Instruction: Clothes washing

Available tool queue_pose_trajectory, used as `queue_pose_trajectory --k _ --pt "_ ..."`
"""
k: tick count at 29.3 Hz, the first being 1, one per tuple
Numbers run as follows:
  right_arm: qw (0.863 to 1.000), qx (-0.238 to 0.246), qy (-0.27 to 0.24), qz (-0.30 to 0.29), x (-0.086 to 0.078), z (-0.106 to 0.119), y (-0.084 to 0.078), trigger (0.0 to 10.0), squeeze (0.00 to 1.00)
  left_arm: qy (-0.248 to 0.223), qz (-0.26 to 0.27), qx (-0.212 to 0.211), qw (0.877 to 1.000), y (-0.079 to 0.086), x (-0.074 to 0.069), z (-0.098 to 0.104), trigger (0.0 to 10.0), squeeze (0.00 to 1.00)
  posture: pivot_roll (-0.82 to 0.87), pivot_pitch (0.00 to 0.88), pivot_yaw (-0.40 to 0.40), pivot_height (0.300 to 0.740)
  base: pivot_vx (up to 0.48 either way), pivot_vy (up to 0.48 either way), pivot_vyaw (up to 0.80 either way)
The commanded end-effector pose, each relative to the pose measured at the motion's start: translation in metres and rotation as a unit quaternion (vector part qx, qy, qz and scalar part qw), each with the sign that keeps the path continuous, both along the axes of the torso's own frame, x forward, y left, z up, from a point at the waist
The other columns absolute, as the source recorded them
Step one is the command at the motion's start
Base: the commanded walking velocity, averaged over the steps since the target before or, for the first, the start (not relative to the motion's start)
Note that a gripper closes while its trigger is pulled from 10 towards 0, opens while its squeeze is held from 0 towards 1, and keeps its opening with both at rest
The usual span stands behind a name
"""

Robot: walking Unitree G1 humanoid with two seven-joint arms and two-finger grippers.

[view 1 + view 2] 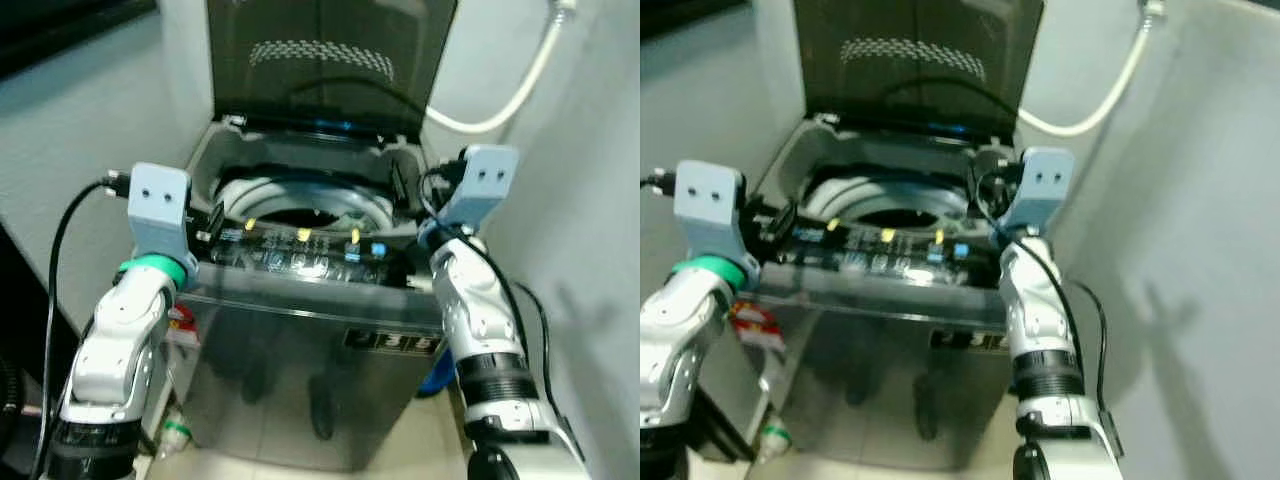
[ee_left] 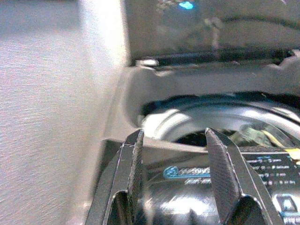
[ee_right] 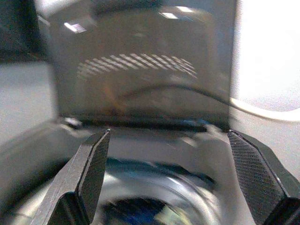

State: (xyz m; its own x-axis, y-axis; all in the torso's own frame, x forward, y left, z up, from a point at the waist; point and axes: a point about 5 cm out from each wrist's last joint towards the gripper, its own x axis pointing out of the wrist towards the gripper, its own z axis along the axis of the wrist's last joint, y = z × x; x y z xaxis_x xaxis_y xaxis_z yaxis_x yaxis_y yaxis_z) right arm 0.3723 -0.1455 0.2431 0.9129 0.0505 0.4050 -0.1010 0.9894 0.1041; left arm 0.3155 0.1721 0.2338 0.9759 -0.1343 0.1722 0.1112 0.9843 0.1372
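A grey top-loading washing machine (image 1: 300, 330) stands before me with its dark lid (image 1: 330, 60) raised upright. Its round drum (image 1: 300, 212) is open; I cannot make out what lies inside. A glossy control panel (image 1: 300, 258) runs along the front edge. My left gripper (image 2: 174, 136) hovers open over the panel's left end, pointing toward the drum, and appears in the left eye view (image 1: 213, 222). My right gripper (image 3: 168, 136) is open wide at the machine's right rim (image 1: 405, 190), facing the drum and the lid. Neither gripper holds anything.
A white hose (image 1: 510, 90) loops down the wall behind the machine on the right. A grey wall (image 1: 590, 250) stands close on the right. On the floor to the left stands a bottle with a green cap (image 1: 175, 435). A blue object (image 1: 440, 378) sits low right.
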Motion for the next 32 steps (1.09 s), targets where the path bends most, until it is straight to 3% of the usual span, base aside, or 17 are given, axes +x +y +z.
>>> queue_pose_trajectory --k 1,20,32 --pt "1.000 -0.006 0.004 0.014 -0.001 0.001 0.007 10.0 0.00 0.006 0.007 -0.003 1.000 0.002 -0.003 -0.006 10.0 0.00 0.08 0.007 -0.040 0.740 0.000 0.000 0.80" --pt "0.999 -0.010 0.011 0.049 -0.003 0.000 0.018 10.0 0.00 0.005 0.012 -0.005 1.000 0.002 -0.009 -0.009 10.0 0.00 0.08 0.013 -0.075 0.740 0.000 0.000 0.80" --pt "0.999 0.005 0.022 0.043 -0.003 -0.006 0.012 10.0 0.00 0.010 -0.006 0.004 1.000 -0.002 -0.010 -0.012 10.0 0.00 0.09 0.005 -0.065 0.740 0.000 0.000 0.79"
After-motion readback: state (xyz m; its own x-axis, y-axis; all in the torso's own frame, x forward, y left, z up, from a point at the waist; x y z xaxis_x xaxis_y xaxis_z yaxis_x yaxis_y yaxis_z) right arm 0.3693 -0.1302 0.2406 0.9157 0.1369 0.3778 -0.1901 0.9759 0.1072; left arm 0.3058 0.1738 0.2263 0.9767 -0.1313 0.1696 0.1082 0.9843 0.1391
